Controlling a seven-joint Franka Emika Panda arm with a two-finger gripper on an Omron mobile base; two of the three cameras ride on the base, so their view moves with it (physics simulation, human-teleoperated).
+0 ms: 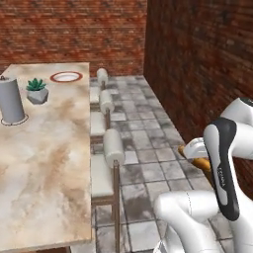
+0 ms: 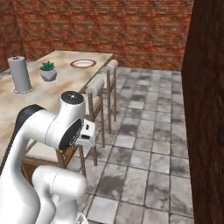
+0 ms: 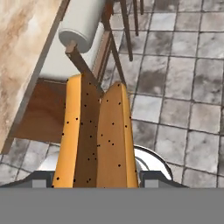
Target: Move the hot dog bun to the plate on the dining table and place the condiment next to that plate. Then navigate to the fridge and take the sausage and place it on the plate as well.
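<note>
Tan hot dog bun (image 3: 97, 135) gripped in the tool (image 3: 94, 177) beside the dining table (image 1: 44, 163)

Even flat rendered light, soft low-resolution blur, dim brick wall at right, no glare

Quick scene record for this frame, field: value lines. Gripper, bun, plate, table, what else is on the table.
gripper: shut on the hot dog bun, carried over the tiled floor beside the table
hot dog bun: tan, split, speckled, upright between the fingers in the hand view; not yet on the plate
plate: white with red-brown rim, at the far end of the dining table, nothing on it
dining table: beige marbled top, cushioned stools along its side
other items: paper towel roll, small potted plant
</note>
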